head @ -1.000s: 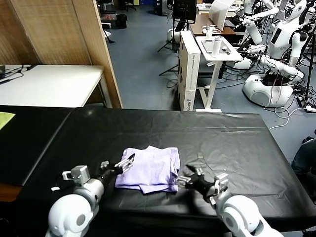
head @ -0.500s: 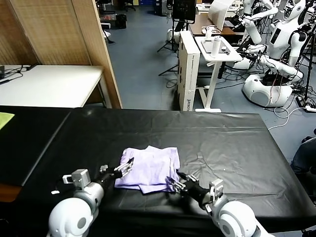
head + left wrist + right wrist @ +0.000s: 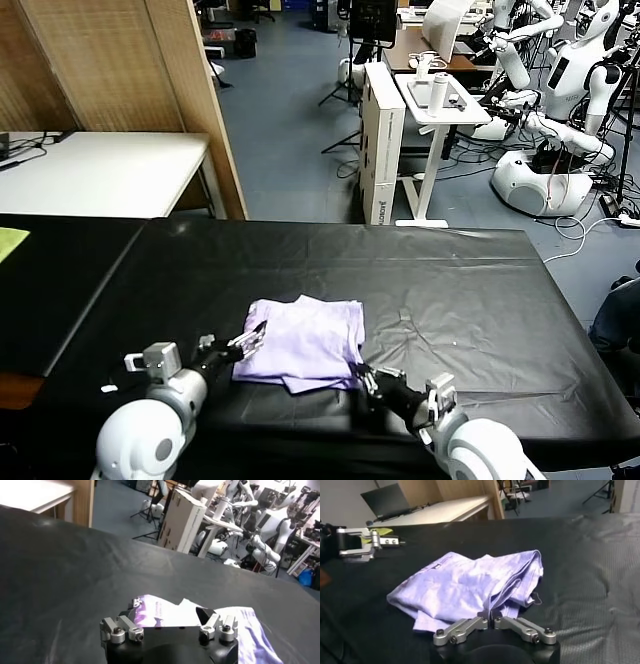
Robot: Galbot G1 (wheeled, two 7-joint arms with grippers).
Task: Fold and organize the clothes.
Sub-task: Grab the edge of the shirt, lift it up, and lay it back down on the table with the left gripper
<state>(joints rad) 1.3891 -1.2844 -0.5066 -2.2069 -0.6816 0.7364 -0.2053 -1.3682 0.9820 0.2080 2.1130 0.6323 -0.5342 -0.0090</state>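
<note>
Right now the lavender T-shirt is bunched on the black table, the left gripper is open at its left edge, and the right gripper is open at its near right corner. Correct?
Not quite. The right gripper is shut, its fingers meeting at the T-shirt's near edge, as the right wrist view shows. The rest holds: left gripper open at the left edge, black table.

Light lavender T-shirt (image 3: 305, 340), darker purple-and-white print at its edge (image 3: 155, 614), on a black tablecloth (image 3: 450, 290). Beyond the cloth: white side table (image 3: 100, 170), blue-grey floor (image 3: 290, 150).

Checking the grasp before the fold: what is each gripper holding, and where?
Right gripper is shut on the T-shirt's near right corner; left gripper is open, holding nothing.
</note>
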